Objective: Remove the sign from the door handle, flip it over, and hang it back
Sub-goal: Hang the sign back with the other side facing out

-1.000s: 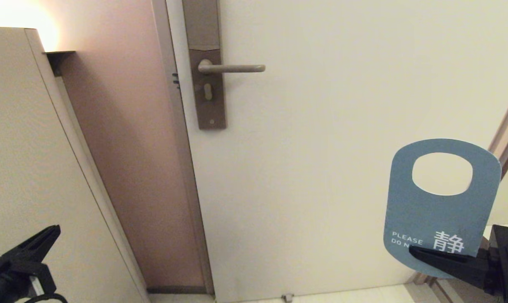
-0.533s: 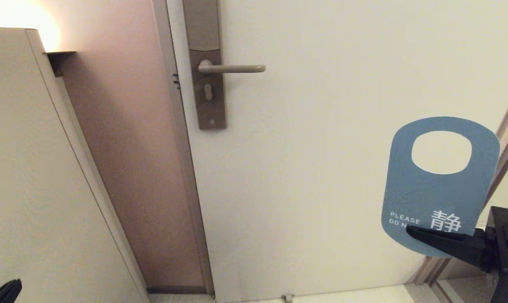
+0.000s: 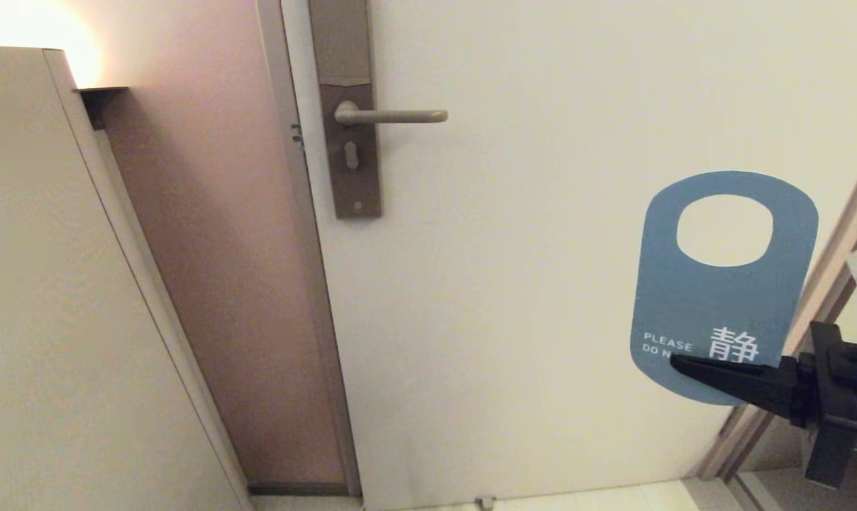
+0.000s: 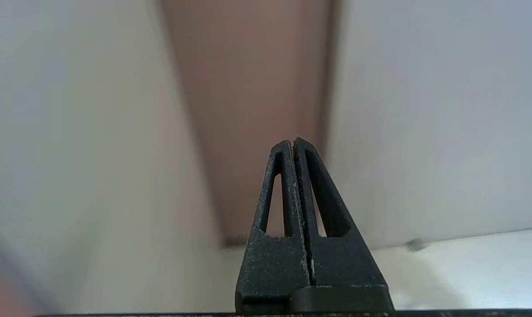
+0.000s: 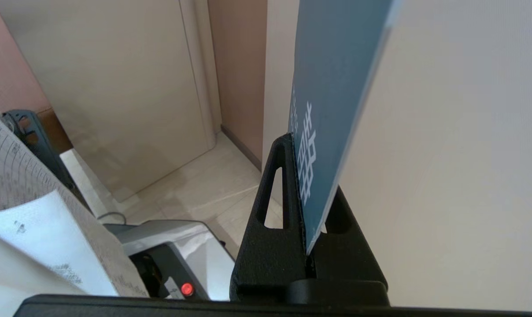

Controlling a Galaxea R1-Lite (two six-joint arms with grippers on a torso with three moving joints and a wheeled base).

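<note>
Right gripper (image 3: pixel 673 360) clamped on the sign (image 3: pixel 719 298), low on the right of the head view, fingers pinching the bottom rounded end from the right side. Sign upright, blue face toward the camera, oval hole at the top, white "PLEASE DO N…" and a Chinese character just above the finger line. Rest of the text covered by the black finger. From the right wrist view, same grip: sign (image 5: pixel 332 110) seen nearly edge-on, wedged between the two black fingers (image 5: pixel 270 207), blue face with white print on the near side.

Door handle (image 3: pixel 389 116) bare, horizontal lever pointing right off the brown backplate (image 3: pixel 350 106), keyhole below it. Sign well apart from the handle, lower and far to the right, held in front of the pale door (image 3: pixel 528 284), not hanging on anything.

Left gripper (image 4: pixel 294 143) out of the head view, visible only in its own wrist view: fingers pressed together, nothing between them, pointing at the gap between door and brown wall strip (image 4: pixel 248 88), floor (image 4: pixel 468 264) below.

Beige cabinet side (image 3: pixel 45 284) on the left, warm light glow at top left corner.
</note>
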